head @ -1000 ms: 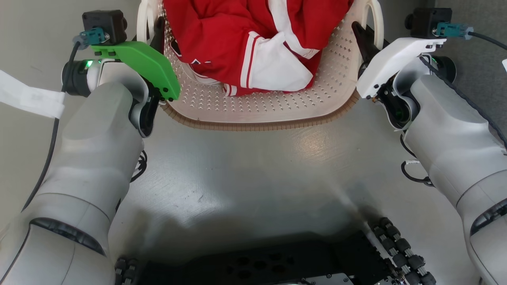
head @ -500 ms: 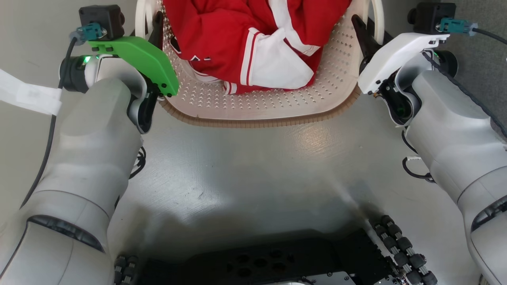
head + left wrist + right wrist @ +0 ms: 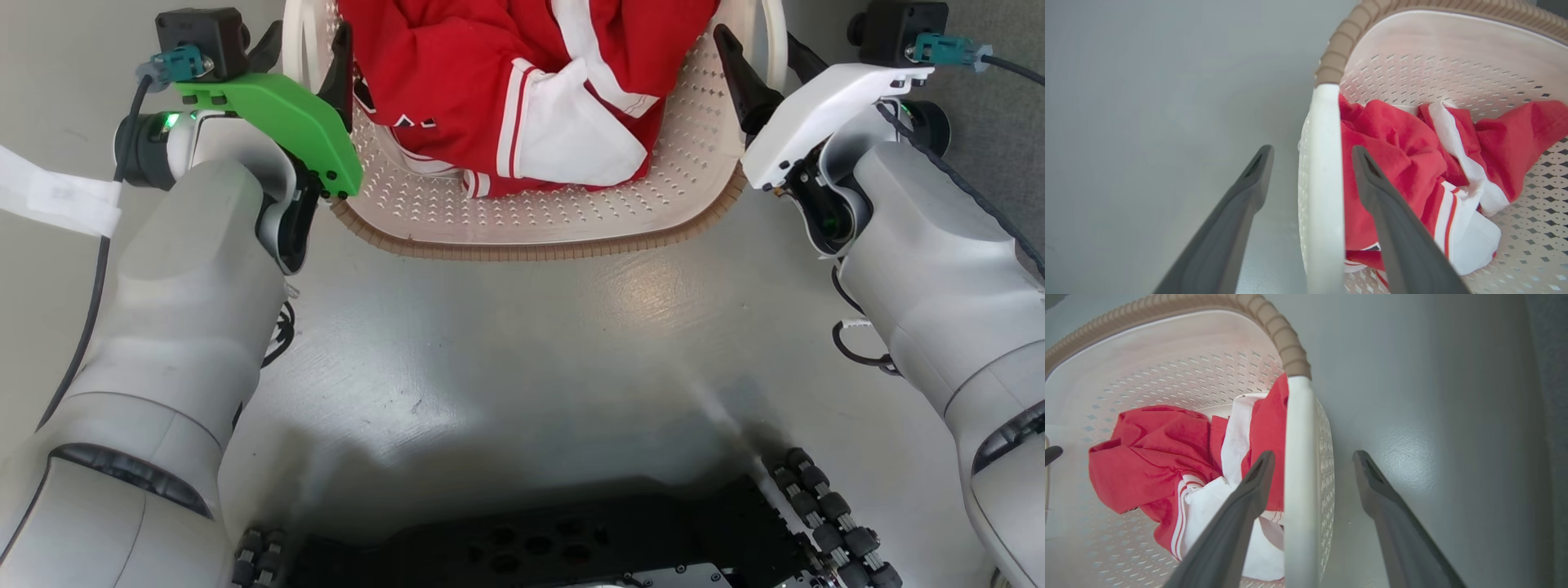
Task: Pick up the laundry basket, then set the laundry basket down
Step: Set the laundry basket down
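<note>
— Head view: where's the laundry basket (image 3: 531, 220)?
— On the grey floor (image 3: 490, 343) between both arms, with red-and-white clothing (image 3: 490, 73) inside.
— What's changed?
— Half a second ago each pincer was clamped on its white handle. Now the left gripper (image 3: 1311, 149) and right gripper (image 3: 1312, 454) are spread, one finger on either side of the handle, gripping nothing.

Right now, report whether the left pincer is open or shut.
Open: left pincer fingers stand apart, straddling the white handle of the laundry basket.
</note>
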Robot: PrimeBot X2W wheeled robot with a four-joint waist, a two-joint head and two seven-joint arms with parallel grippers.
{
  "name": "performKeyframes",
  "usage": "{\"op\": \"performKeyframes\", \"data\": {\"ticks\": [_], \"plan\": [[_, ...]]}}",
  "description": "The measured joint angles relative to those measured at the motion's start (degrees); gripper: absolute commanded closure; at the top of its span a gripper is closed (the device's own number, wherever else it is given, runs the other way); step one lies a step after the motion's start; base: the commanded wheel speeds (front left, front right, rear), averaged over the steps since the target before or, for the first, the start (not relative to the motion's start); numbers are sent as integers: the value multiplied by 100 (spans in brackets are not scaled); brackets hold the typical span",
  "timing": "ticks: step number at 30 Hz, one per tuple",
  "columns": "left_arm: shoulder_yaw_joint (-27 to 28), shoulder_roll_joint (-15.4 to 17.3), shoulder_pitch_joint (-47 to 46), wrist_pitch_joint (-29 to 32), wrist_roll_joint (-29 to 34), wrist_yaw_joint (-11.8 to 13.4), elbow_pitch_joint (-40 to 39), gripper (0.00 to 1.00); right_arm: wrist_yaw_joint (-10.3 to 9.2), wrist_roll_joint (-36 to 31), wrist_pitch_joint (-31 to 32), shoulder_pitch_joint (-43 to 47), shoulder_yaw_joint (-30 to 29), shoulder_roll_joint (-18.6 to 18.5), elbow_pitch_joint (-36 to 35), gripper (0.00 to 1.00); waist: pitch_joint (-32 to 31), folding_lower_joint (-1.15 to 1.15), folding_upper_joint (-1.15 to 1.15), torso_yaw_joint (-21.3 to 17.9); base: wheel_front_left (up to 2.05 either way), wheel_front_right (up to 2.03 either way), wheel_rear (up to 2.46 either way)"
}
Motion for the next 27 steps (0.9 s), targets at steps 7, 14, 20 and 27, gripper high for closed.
{"op": "performKeyframes", "data": {"ticks": [7, 14, 20, 27], "plan": [[54, 0, 40, 0, 16, 0, 14, 0, 0, 0, -8, 7, 47, 16, 74, 0, -155, 0, 0, 18, 0, 0, 0], [133, 0, 292, 0, 37, -7, -10, 0, 0, 41, -49, 109, 60, 35, 78, 0, -421, 0, 0, 18, 0, 0, 0], [171, 0, 514, 1, 140, -55, -142, 0, 0, 41, -51, 318, 99, 55, 73, 0, -733, 0, 0, 14, 0, 0, 0], [289, 19, 802, 1, 310, -81, -346, 0, 0, 40, -57, 462, 58, 49, -100, 0, -1181, 0, 0, 8, 0, 0, 0]]}}
